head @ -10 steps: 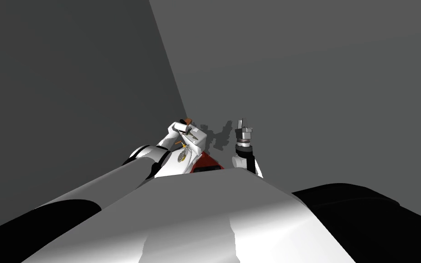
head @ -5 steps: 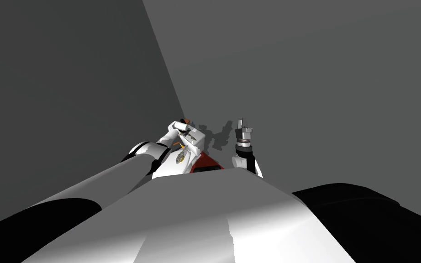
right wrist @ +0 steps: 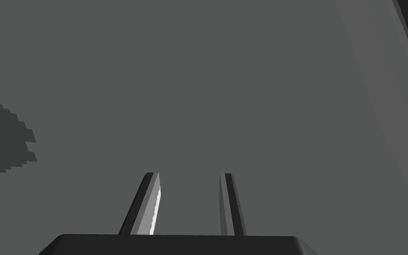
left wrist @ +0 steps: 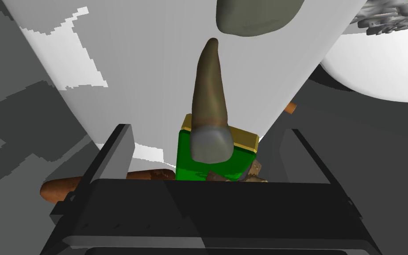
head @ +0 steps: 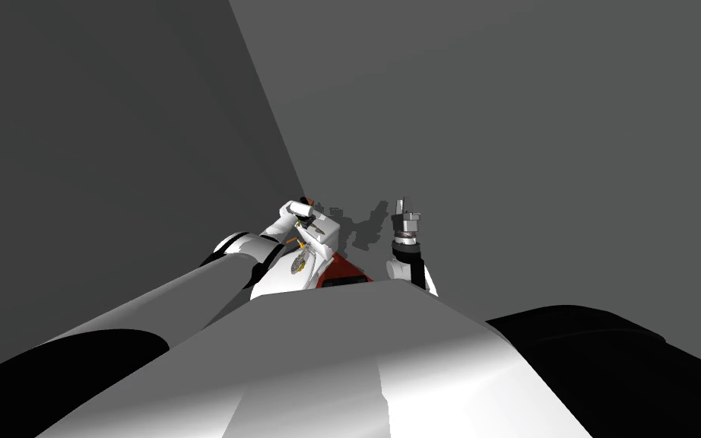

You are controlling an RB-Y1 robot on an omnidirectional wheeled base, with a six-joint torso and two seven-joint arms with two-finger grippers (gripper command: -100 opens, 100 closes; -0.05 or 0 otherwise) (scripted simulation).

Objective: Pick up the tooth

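Observation:
The tooth [left wrist: 209, 102] is long and brown with a grey crown. It lies on a white surface [left wrist: 145, 66], its crown over a green block with a gold top [left wrist: 216, 159]. My left gripper [left wrist: 209, 128] is open, one finger on each side of the crown and neither touching it. In the head view the left gripper [head: 307, 211] sits over a white stand with small items. My right gripper [head: 402, 204] is raised to the right, apart from them. Its fingers [right wrist: 152, 203] stand a narrow gap apart with nothing between them.
A grey-olive oval thing [left wrist: 256, 17] lies just past the tooth's tip. A brown cigar-shaped thing [left wrist: 88, 183] lies by the left finger, and a white round body [left wrist: 375, 66] is beyond the right finger. A red piece [head: 345, 270] shows below the stand. Grey walls meet in a corner [head: 265, 114].
The whole head view has drifted a little, the wall corner sliding left. My left hand has edged slightly left with it. The right arm holds still.

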